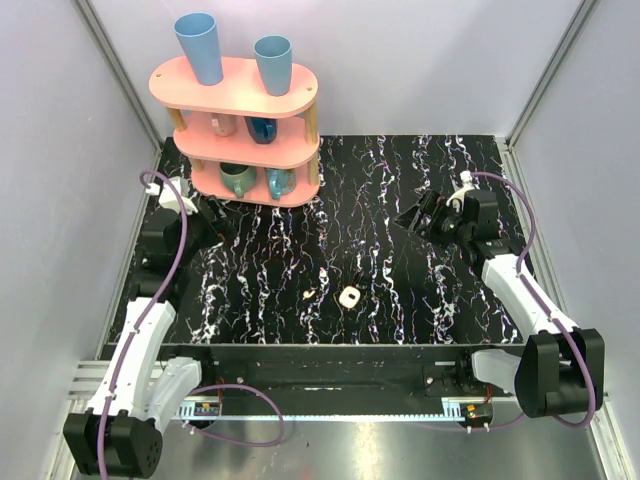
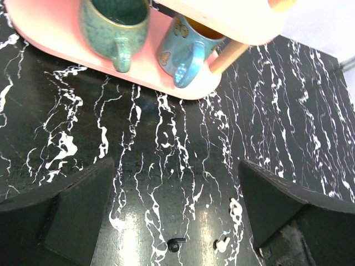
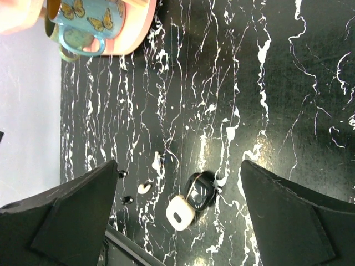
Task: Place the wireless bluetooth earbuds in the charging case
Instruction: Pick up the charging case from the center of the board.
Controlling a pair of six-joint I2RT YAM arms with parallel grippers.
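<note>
The charging case [image 1: 349,296] lies open on the black marbled table, a little ahead of centre. In the right wrist view its cream lid [image 3: 180,212] is folded out beside the dark inside [image 3: 201,190]. Two cream earbuds [image 3: 157,160] [image 3: 145,188] lie loose on the table just left of the case; one earbud [image 1: 308,294] shows from above. The left wrist view catches both earbuds [image 2: 222,244] [image 2: 235,208] near its lower edge. My left gripper [image 1: 207,222] [image 2: 176,183] hovers open at the far left, well away from them. My right gripper [image 1: 413,216] [image 3: 178,172] hovers open at the far right, empty.
A pink three-tier shelf [image 1: 245,130] with several cups and mugs stands at the back left, close to the left gripper. Tiny black bits [image 3: 127,199] [image 2: 176,244] lie near the earbuds. The table's front edge [image 1: 320,350] runs just in front of the case.
</note>
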